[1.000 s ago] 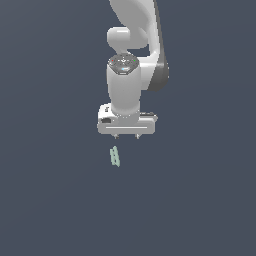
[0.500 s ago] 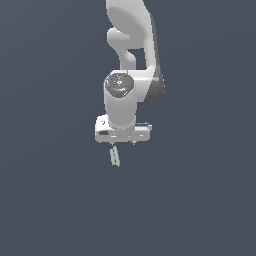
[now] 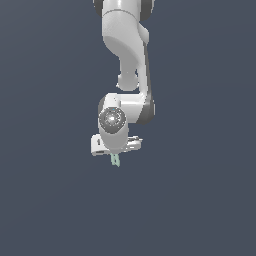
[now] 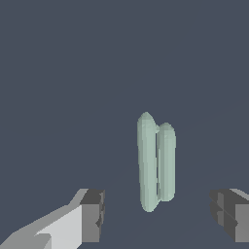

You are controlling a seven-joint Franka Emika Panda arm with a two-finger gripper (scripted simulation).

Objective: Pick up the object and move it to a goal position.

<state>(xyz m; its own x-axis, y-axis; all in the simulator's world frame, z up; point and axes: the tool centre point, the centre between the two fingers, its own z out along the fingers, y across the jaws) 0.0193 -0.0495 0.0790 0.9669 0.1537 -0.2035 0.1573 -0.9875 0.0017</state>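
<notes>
The arm has dropped lower than a second ago, so the gripper (image 3: 116,151) now sits right over the object (image 3: 116,160), which pokes out at its 6 o'clock in the exterior view. The object has not moved. In the wrist view it (image 4: 155,163) lies between the jaws, which stand wide apart, untouched. Lowering further looks the likely next step. No containers show.

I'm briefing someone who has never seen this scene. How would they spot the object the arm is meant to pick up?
Find the big white robot arm against the plain dark grey-blue background and follow it down to its gripper. Just beneath sits a tiny pale mint-green piece of two thin parallel strips. It is the only coloured thing in sight, lying between the open gripper's fingers.
</notes>
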